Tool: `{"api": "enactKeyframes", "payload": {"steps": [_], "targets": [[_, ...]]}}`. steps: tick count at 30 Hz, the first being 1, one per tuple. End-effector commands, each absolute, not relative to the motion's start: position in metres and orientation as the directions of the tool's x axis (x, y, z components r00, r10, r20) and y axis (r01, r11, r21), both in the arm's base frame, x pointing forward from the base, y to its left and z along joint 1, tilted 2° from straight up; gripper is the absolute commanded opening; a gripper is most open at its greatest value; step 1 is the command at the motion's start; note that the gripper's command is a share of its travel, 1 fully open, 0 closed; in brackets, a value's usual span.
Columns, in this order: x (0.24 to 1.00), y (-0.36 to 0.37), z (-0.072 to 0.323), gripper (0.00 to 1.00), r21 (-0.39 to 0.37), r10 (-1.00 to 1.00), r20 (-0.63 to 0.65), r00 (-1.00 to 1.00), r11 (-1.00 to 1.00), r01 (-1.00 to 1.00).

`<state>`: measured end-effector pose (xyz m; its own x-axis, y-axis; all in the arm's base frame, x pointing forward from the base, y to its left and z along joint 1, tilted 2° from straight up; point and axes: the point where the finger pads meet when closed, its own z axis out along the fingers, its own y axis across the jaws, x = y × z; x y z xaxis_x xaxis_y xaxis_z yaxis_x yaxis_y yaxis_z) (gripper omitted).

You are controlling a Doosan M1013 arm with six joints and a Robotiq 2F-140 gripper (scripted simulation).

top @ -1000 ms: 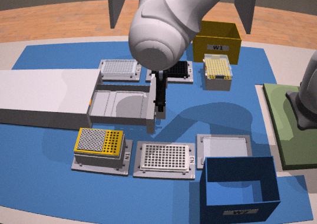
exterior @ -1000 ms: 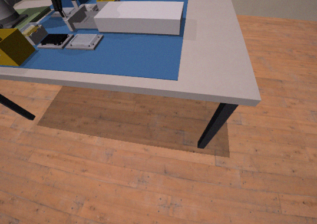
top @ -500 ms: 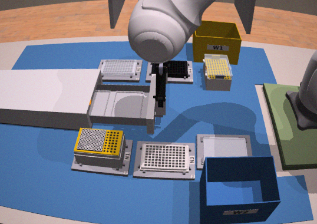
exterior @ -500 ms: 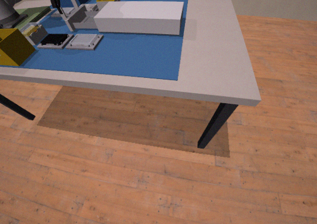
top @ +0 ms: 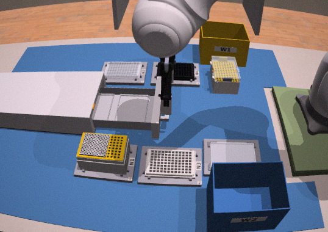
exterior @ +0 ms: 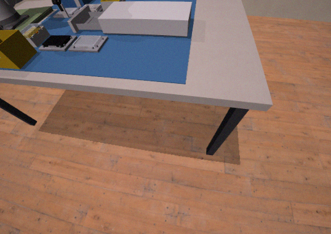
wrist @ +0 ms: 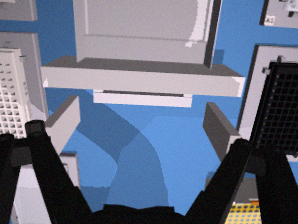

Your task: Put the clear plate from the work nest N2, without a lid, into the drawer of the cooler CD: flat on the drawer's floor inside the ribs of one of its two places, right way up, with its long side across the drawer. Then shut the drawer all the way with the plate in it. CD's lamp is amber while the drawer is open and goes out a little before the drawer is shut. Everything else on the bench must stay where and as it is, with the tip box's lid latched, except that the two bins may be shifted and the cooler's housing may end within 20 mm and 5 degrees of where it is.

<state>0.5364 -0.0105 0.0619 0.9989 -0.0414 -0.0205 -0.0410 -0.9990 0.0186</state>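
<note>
The cooler CD (top: pixel 49 96) is a long white housing at the left, also in the exterior view (exterior: pixel 144 14). Its drawer (top: pixel 125 108) stands pulled out to the right. The drawer's two ribbed places hold nothing. A small amber lamp (top: pixel 92 105) glows on the housing's front. My gripper (top: pixel 166 110) is open and holds nothing. It hangs just right of the drawer front, above the handle (top: pixel 164 117). In the wrist view, the fingers spread wide, and the handle (wrist: pixel 142 97) is just ahead of them. A white well plate (top: pixel 170 163) lies without a lid in the middle front nest.
A tube rack (top: pixel 102 151) is in the nest left of the plate. A flat clear piece (top: pixel 232 152) lies in the right nest, behind the blue bin (top: pixel 248 196). At the back are a clear plate (top: pixel 123 69), a black plate (top: pixel 183 71), the tip box (top: pixel 225 74) and the yellow bin (top: pixel 224 41).
</note>
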Motion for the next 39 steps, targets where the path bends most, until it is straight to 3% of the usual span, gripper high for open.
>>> {"api": "enactKeyframes", "payload": {"steps": [1,39], "targets": [[0.536,-0.010,0.066,0.87,0.018,-0.041,-0.021,0.999,-0.999,-0.041],[0.537,-0.010,0.109,0.87,0.018,-0.041,-0.021,0.999,-0.999,-0.041]]}}
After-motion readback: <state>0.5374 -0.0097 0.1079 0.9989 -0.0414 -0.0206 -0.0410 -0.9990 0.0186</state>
